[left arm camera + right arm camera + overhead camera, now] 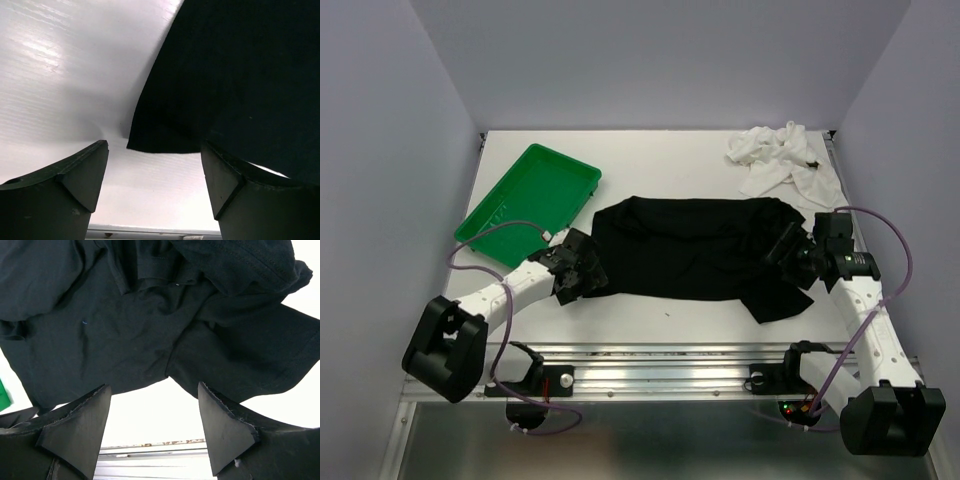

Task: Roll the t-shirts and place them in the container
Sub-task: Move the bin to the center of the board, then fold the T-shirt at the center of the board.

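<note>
On the tabletop (660, 160), we find the black t-shirt (690, 250) spread centrally and the white t-shirt (780, 155) crumpled at far right. Left jaws and right jaws stand released and empty at the black one's opposite ends. We advise pinching both near corners together, keeping the roll even.

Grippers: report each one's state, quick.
Left gripper: open, empty, by a corner of the black shirt.
Right gripper: open, empty, above the black shirt.

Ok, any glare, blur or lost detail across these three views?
Top external: even light, sharp, but the black t-shirt shows little fold detail. Left wrist: glare streaks on the table, left fingers dark and soft. Right wrist: shirt seams crisp, table beyond blown out white.
</note>
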### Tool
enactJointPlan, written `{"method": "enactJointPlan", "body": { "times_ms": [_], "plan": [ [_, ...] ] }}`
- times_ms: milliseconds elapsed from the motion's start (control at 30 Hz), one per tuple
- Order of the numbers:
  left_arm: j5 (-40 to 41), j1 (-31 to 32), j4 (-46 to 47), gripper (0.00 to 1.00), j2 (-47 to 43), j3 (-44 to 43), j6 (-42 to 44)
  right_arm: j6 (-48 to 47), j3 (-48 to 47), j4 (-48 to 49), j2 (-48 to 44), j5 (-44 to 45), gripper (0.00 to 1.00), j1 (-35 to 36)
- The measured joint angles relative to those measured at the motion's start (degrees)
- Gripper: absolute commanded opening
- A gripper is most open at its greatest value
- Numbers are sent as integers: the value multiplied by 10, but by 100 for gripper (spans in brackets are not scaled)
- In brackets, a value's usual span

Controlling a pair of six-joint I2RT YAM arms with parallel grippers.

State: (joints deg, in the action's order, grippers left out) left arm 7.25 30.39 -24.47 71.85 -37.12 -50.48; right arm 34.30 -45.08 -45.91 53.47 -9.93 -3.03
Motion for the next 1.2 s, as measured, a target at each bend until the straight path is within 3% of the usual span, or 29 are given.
{"method": "enactJointPlan", "body": {
  "times_ms": [133, 200, 300, 333, 767, 1200],
  "plan": [
    [-3, 0, 21, 74, 38, -2, -2, 0, -2, -1, -8, 0, 76, 0],
    [-8, 0, 38, 62, 43, -3, -2, 0, -2, -2, -13, 0, 78, 0],
    [-17, 0, 60, 23, 60, -7, 3, 2, -2, -4, -16, 1, 79, 0],
    [-21, 0, 63, 0, 66, -10, 6, 3, -2, -5, -16, 1, 80, 0],
    [-8, -24, 23, 0, 52, -199, 83, 29, 2, -35, -13, 68, 84, 0],
    [-24, -40, 14, 0, 48, -210, 110, 109, 100, 0, 12, 110, 79, 9]
  ]
}}
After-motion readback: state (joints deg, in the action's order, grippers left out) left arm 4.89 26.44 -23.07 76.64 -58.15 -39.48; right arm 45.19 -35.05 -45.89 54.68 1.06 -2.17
